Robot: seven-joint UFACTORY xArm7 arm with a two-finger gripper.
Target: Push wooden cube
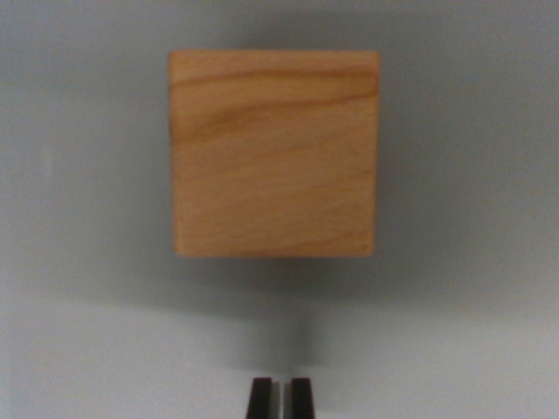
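Now the wooden cube (274,153) sits on a plain grey surface (79,349), filling the upper middle of the wrist view. Below the cube, apart from it, the gripper (279,398) shows two dark fingertips nearly together, closed on nothing.

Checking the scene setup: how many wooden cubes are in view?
1. The wooden cube sits centre-top of the wrist view, on the grey surface, above the gripper. Anything outside the frame is unseen.
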